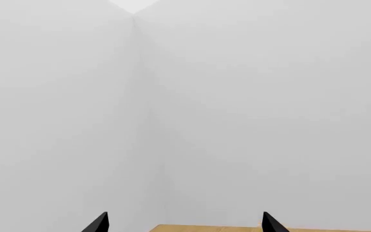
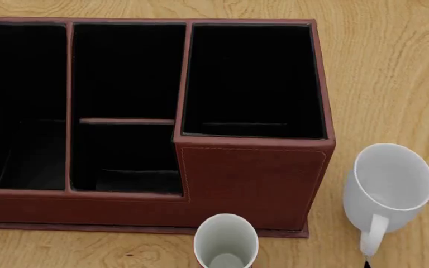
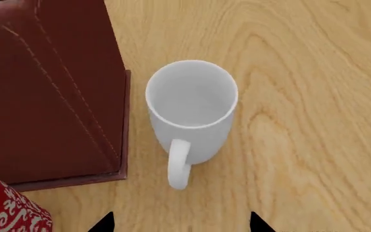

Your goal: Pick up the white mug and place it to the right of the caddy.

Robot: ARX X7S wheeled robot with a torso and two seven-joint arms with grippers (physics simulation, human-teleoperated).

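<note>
The white mug (image 2: 387, 187) stands upright on the wooden table just right of the caddy (image 2: 252, 173), its handle toward me. In the right wrist view the white mug (image 3: 192, 113) stands beside the caddy's reddish-brown wall (image 3: 50, 96), apart from it by a narrow gap. My right gripper (image 3: 180, 226) is open and empty, its black tips spread wide just short of the mug's handle; a small black tip shows in the head view (image 2: 366, 264). My left gripper (image 1: 184, 223) is open and empty, facing white walls above a table edge.
A red mug with white swirls (image 3: 5, 208) stands in front of the caddy; its white inside shows in the head view (image 2: 225, 243). Bare wooden table (image 3: 314, 125) lies right of the white mug. White walls (image 1: 237, 106) meet in a corner.
</note>
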